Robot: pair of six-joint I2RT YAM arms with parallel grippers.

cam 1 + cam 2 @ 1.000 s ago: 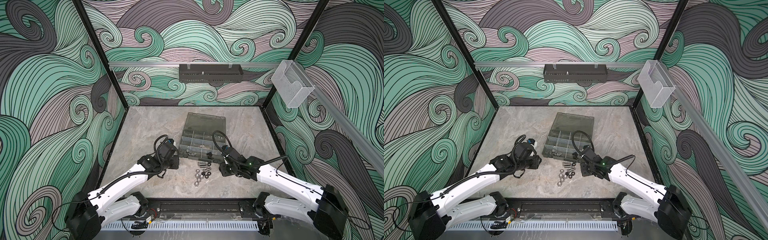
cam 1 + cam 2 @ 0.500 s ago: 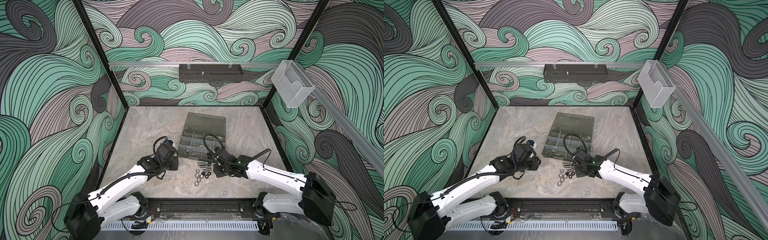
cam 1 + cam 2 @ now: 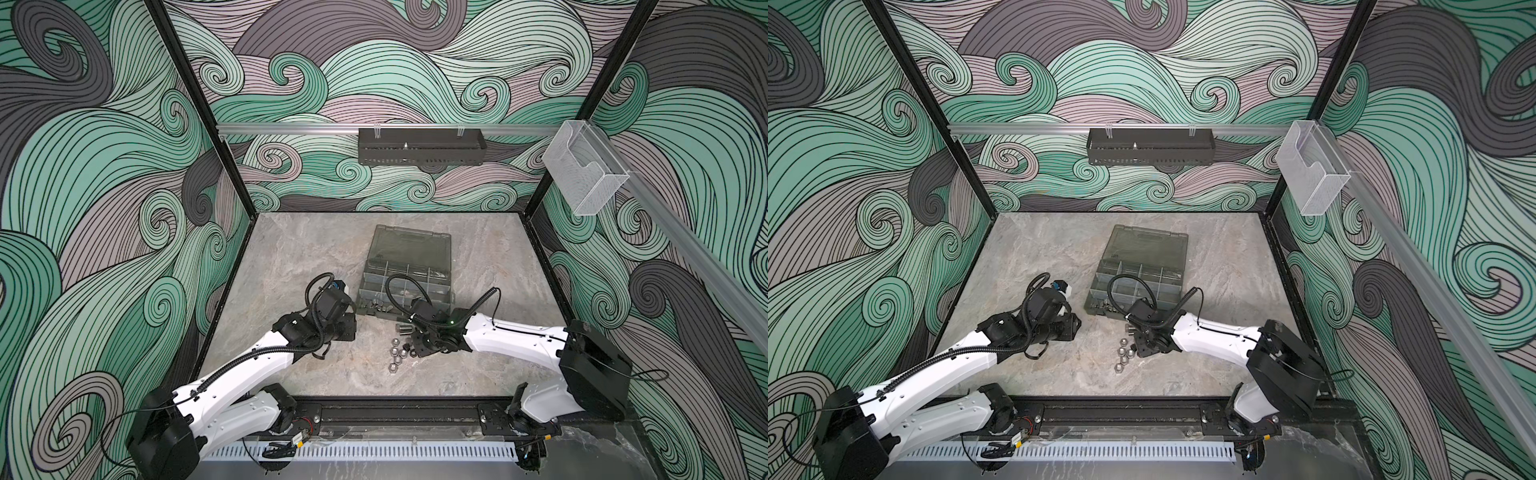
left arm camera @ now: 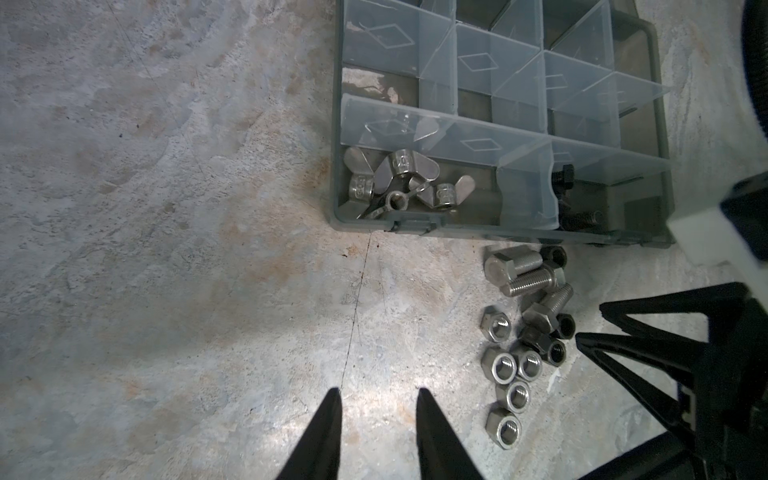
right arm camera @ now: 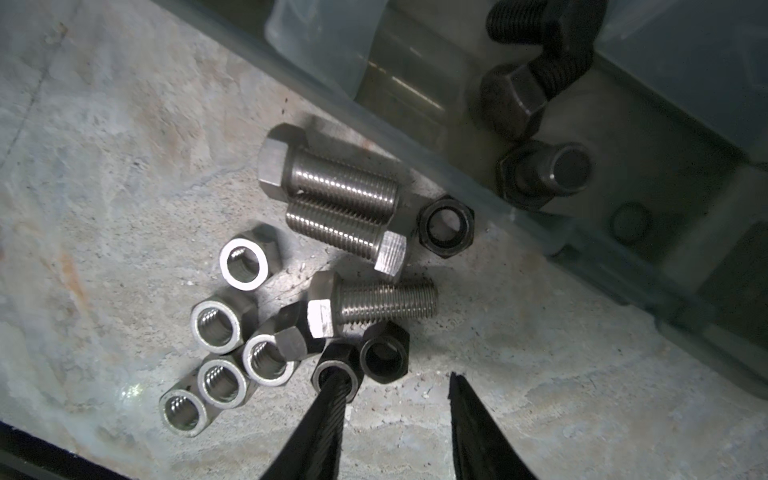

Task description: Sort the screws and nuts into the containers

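**Q:** Where do we find the screws?

**A:** We see three silver screws (image 5: 345,187) lying loose on the grey stone-look table (image 5: 104,166), just beside the front wall of the smoky organizer case (image 3: 432,272). Two lie side by side, touching, heads at opposite ends. Black screws (image 5: 519,95) sit inside a front compartment (image 5: 615,116) of that case.

**Q:** And the nuts?

**A:** We count five silver nuts (image 5: 243,262) bunched on the table, on the far side of the loose screws from the case, several of them touching. At least three black nuts (image 5: 446,226) lie among the pile, one close to the case wall.

**Q:** What else do we see in the case?

**A:** Silver wing nuts (image 4: 399,183) are heaped in the corner compartment, with a clear divider between them and the black screws. The lid (image 3: 409,245) lies open toward the back wall.

**Q:** The grippers?

**A:** The right gripper (image 5: 392,376) hangs low over the pile, jaws spread, nothing pinched. One fingertip (image 5: 332,386) overlaps a black nut, and we cannot tell whether it touches. The left gripper (image 4: 377,392) hovers over bare table beside the pile, on the left in both top views, jaws parted and empty.

**Q:** Beyond the table?

**A:** A black perforated tray (image 3: 419,145) hangs on the back rail, and a silver-white mesh holder (image 3: 582,174) on the right-hand rail.
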